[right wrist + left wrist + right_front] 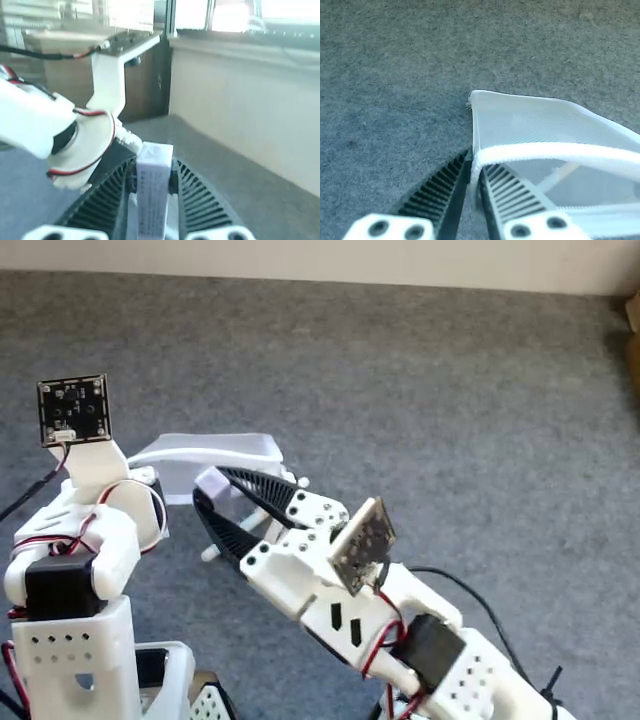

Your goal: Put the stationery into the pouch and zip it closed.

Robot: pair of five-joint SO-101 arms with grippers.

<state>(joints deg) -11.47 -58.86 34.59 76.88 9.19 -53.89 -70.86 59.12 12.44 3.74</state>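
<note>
**Holding the pouch open for loading.** Left gripper (pixel 473 164), its ribbed black fingers pinched on the rim of the white translucent mesh pouch (pixel 535 125), holds that edge raised, apparently to keep the mouth open above the grey felt-like table surface (pixel 450 390). Right gripper (pixel 154 161) clamps a white rectangular block of stationery (pixel 153 192), smooth-faced and upright, near the pouch, presumably ready for insertion.

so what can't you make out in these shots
Left wrist view: inside the pouch, pale stick shape behind mesh, too blurred to name.
Right wrist view: white block in the right pincer, lower end cut off by the edge.
High view: much of the pouch behind that pincer.
</note>
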